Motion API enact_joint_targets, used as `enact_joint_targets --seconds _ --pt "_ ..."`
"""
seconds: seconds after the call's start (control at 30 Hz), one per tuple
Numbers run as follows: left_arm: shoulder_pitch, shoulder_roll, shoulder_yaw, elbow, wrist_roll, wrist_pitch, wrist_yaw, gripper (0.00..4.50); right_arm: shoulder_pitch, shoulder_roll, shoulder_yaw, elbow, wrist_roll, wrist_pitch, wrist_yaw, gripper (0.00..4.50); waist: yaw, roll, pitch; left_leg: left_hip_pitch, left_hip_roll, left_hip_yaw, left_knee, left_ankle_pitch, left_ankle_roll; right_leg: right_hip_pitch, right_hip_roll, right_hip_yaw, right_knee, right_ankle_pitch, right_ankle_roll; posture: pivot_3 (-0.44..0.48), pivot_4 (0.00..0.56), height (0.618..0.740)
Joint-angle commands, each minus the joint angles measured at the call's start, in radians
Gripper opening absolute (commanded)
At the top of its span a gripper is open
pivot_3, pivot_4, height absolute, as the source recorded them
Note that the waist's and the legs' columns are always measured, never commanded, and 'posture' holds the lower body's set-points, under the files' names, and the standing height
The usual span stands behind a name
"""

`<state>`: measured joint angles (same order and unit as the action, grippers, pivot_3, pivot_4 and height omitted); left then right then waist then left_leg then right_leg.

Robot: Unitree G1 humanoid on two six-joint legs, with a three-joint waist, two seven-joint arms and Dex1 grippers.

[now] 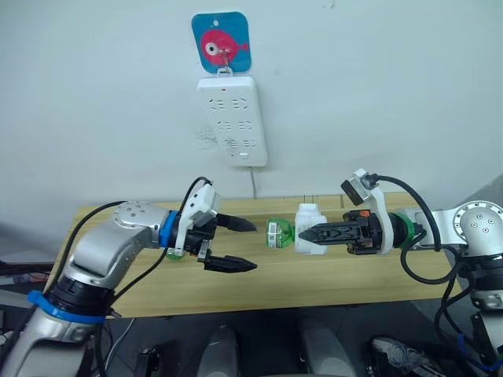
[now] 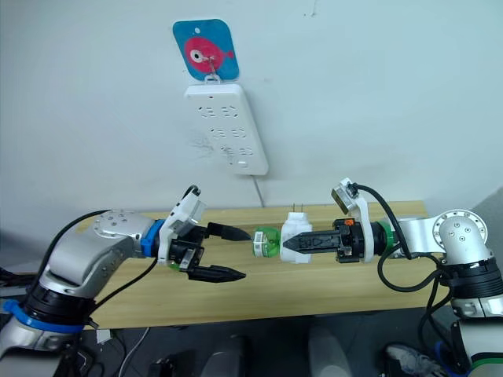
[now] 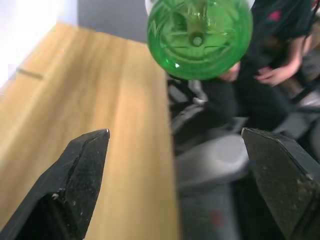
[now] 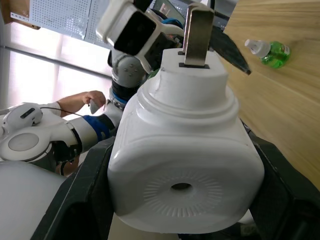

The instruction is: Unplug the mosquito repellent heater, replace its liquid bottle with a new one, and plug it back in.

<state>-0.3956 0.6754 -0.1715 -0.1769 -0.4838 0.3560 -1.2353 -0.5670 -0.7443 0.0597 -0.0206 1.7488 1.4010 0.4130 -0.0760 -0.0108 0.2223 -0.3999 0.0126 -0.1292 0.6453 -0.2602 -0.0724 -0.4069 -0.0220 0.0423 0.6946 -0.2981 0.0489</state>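
A: Pincer first. What is the right pincer (image 2: 288, 245) doing?

B: It is clamped on the mosquito repellent heater (image 2: 296, 235), held in the air above the table (image 2: 314, 287), prongs (image 4: 198, 35) up. The left pincer (image 2: 240, 253) is spread wide and empty, its 2 fingers short of the green bottle (image 2: 266, 240) that sticks out of the heater toward it, not touching.

A: So how far along is the task?

B: I judge the unplugging done: the heater is off the wall power strip (image 1: 233, 119), whose sockets look free. The swap is not done, since the bottle is still seated in the unit. Left to do, as I read it: take that bottle off, fit a new one, plug back in.

A: Is there a new one?

B: The right wrist view shows a small green bottle with a white cap (image 4: 268, 51) lying on the wood. I cannot tell if it is the fresh one.

A: And the room?

B: Pale wooden table against a white wall, the strip hanging from a blue fish hook (image 1: 221, 42). A person (image 3: 280, 45) in dark clothes sits on the near side of the table.
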Motion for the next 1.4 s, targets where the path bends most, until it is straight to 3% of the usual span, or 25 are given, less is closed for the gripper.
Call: enact_joint_targets --seconds 0.03,0.13,0.6,0.7,0.87,0.93,1.0,1.07,1.2,1.4 --pt "0.012 -0.066 0.032 0.015 0.099 -0.302 0.026 4.50 -0.003 -0.004 -0.027 -0.019 0.023 -0.003 0.014 3.06 0.003 0.000 0.000 0.000 0.000 0.000 0.000 0.000 0.000 0.000 0.000 0.000 0.000 0.000 0.000 -0.094 0.202 0.725" --pt "0.028 -0.109 0.037 0.041 0.129 -0.498 -0.001 4.50 -0.006 -0.003 -0.027 -0.016 0.020 -0.003 0.015 3.06 0.004 0.000 0.000 0.000 0.000 0.001 0.000 0.000 0.000 0.000 0.000 0.001 -0.001 0.000 0.000 -0.094 0.202 0.725" --pt "0.017 -0.162 0.029 0.080 0.102 -0.698 -0.039 4.50 -0.011 -0.006 -0.028 -0.014 0.018 -0.001 0.015 3.06 -0.007 0.000 0.000 0.000 0.000 0.001 0.000 0.000 0.000 0.000 0.000 0.000 0.000 0.000 0.000 -0.100 0.202 0.725" --pt "0.019 -0.165 0.018 0.061 0.091 -0.684 -0.044 3.96 -0.010 -0.006 -0.028 -0.015 0.018 -0.002 0.013 3.06 -0.007 0.000 0.000 0.000 0.000 0.001 0.000 0.000 0.000 0.000 0.000 0.000 0.000 0.000 0.000 -0.101 0.203 0.725" --pt "0.008 -0.168 0.005 0.046 0.090 -0.671 -0.044 2.37 -0.010 -0.004 -0.028 -0.016 0.020 -0.003 0.011 3.06 -0.007 0.000 0.000 0.000 0.000 0.000 0.000 0.000 0.000 0.000 0.000 0.000 0.001 0.000 0.000 -0.100 0.204 0.725" --pt "-0.008 -0.167 0.007 0.017 0.080 -0.633 -0.029 2.27 -0.009 -0.005 -0.028 -0.017 0.020 -0.003 0.011 3.06 -0.007 0.000 0.000 0.000 0.000 0.000 0.000 0.000 0.000 0.000 0.000 0.000 0.001 0.000 0.000 -0.099 0.205 0.725" --pt "-0.030 -0.142 0.005 -0.027 0.055 -0.511 -0.013 2.27 -0.008 -0.005 -0.030 -0.017 0.014 -0.002 0.013 3.06 -0.007 0.000 0.000 0.000 0.000 0.000 0.000 0.000 0.000 0.000 0.000 0.000 0.001 0.000 0.000 -0.097 0.205 0.725" --pt "-0.058 -0.077 -0.011 -0.078 0.018 -0.281 -0.002 2.27 -0.006 -0.005 -0.033 -0.020 0.006 0.002 0.017 3.06 -0.008 0.000 0.000 0.000 0.000 0.000 0.000 0.000 0.000 0.000 0.000 0.000 0.001 0.000 0.000 -0.095 0.204 0.725" --pt "-0.150 0.020 0.010 -0.136 -0.199 0.193 0.047 2.27 -0.005 -0.005 -0.038 -0.024 -0.002 0.006 0.023 3.06 -0.010 0.000 0.000 0.001 0.000 -0.001 0.000 0.000 0.000 0.000 0.001 0.000 0.002 0.000 0.001 -0.093 0.204 0.725" --pt "-0.288 0.091 0.067 -0.061 -0.449 0.662 0.088 2.27 -0.002 -0.011 -0.037 -0.040 -0.021 0.014 0.047 3.06 -0.013 0.000 0.001 0.001 0.000 -0.001 0.000 0.000 0.000 0.000 0.002 -0.001 0.002 0.000 0.001 -0.093 0.204 0.725"
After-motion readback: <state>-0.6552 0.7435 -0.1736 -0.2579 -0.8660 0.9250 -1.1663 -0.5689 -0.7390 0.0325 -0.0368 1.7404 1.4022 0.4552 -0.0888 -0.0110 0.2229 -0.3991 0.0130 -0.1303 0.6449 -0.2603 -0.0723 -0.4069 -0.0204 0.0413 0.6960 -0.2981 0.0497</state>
